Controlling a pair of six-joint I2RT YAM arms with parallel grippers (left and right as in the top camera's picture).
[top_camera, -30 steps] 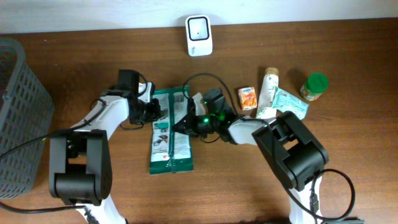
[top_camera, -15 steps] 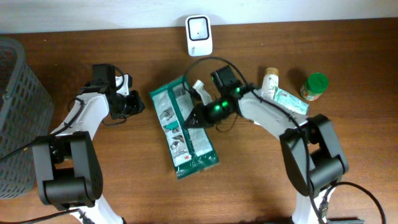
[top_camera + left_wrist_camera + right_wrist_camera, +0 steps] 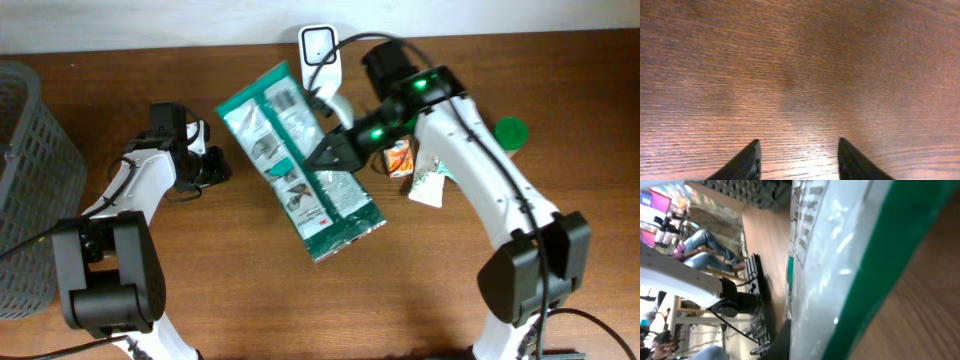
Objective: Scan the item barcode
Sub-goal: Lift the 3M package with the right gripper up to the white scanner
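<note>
My right tool (image 3: 333,153) is clamped on the right long edge of the green-and-white packet (image 3: 285,140). The packet is up off the counter (image 3: 200,290), spreading left of that tool. Its long axis slants from top left, by the white scanner (image 3: 320,45), to bottom right. Over there my left tool (image 3: 212,168) stands apart, empty.

Nothing legible anywhere. Printed panels, pictures and a small red logo-like mark on the green-and-white packet (image 3: 300,165), all too small to make out from overhead; rows of dark print on it in the right wrist view, blurred. Label on the orange carton (image 3: 400,158) equally unreadable.
</note>
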